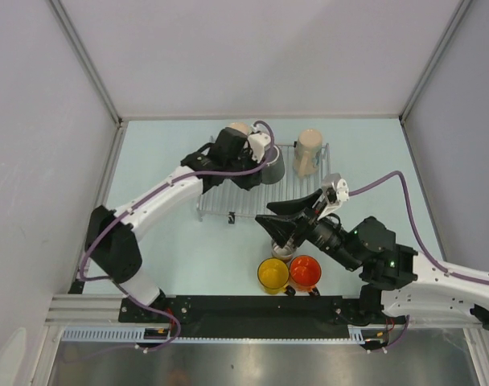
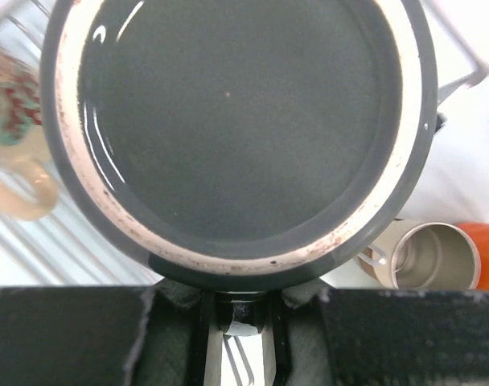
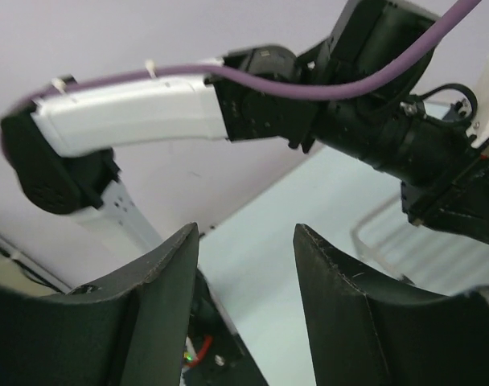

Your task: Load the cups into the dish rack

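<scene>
Three cups have reached the rack. The left tool [image 2: 236,304] is clenched on the handle of the dark cup [image 2: 228,121], holding it at the dish rack [image 1: 232,201], where a plain cream cup [image 1: 307,153] and a patterned one [image 2: 11,96] already sit. The right tool [image 3: 246,237] gapes empty near the steel cup [image 2: 434,257]. That cup, the yellow cup [image 1: 273,274] and the orange cup [image 1: 306,272] wait on the surface [image 1: 164,153].

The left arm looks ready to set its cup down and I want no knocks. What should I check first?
1. Grip: left gripper pinches the dark cup by its handle, ok.
2. Placement: dark cup is above the dish rack, ok.
3. Contact: dark cup resting on the wires, cannot tell.
4. Gap to the cream cup on its right: ok.
5. Other arm: right gripper open and empty, ok.
</scene>
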